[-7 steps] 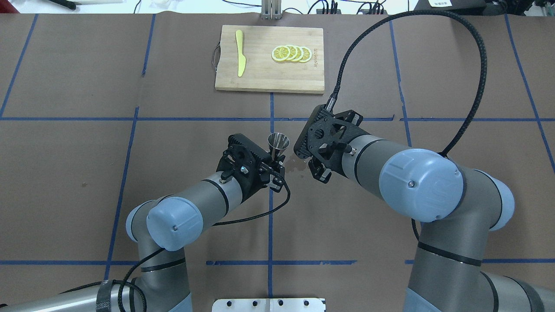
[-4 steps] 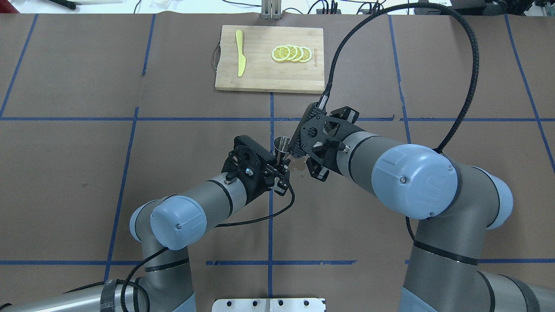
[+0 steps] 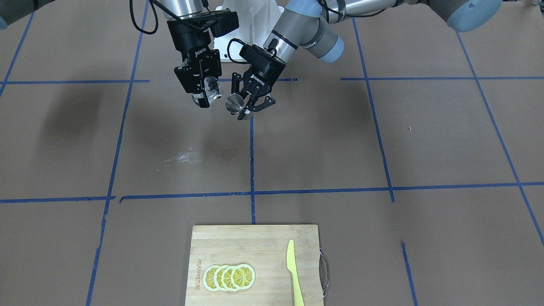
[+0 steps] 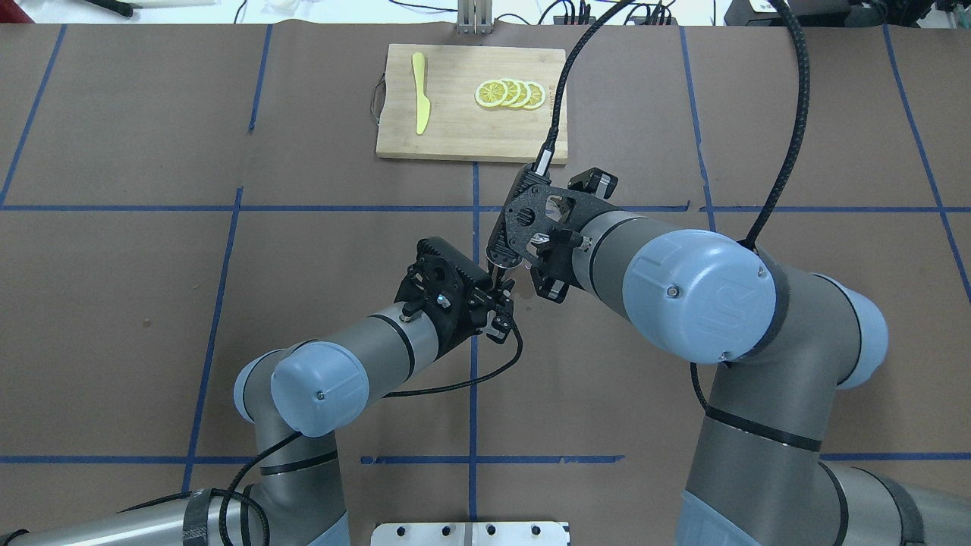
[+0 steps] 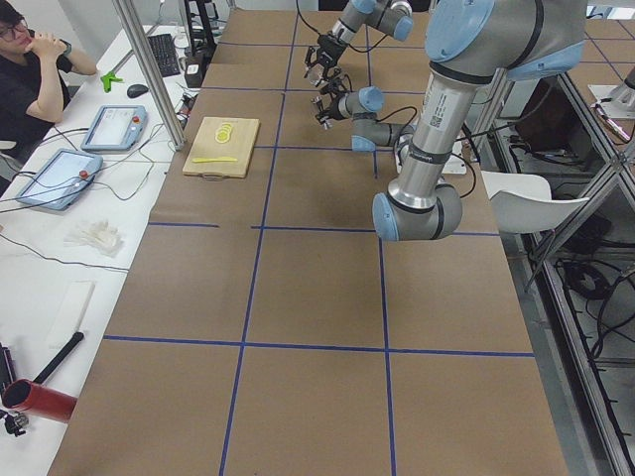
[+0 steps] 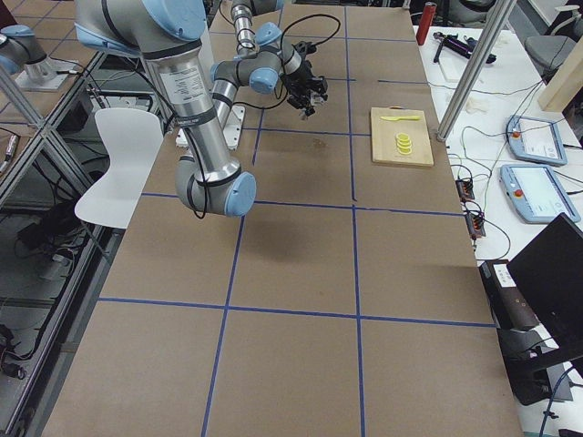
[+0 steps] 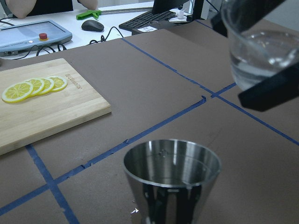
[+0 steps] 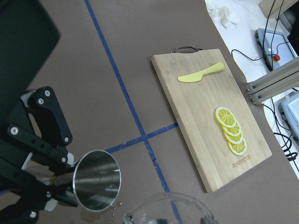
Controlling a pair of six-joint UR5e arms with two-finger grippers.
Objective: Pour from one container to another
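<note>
- R arm has swung in over the last sec: the right gripper now sits over the jigger in the overhead view and hides nearly all of it. L arm has edged a little toward it too.
- Right gripper is clamped on the glass cup, clear liquid inside. Cup is off the table, just beside and higher than the jigger's mouth, not touching.
- Left gripper is pinched on the jigger, mouth up, held above the table nr the centre tape cross.
- Writing: "ROBOTIQ" on both gripper bodies, "UR" on the R arm's blue cap. Stamp on the cutting board corner is too small to read.
- Room: board w/ lemon slices and yellow knife lies at the far edge, well apart. Bare brown surface on both sides.
</note>
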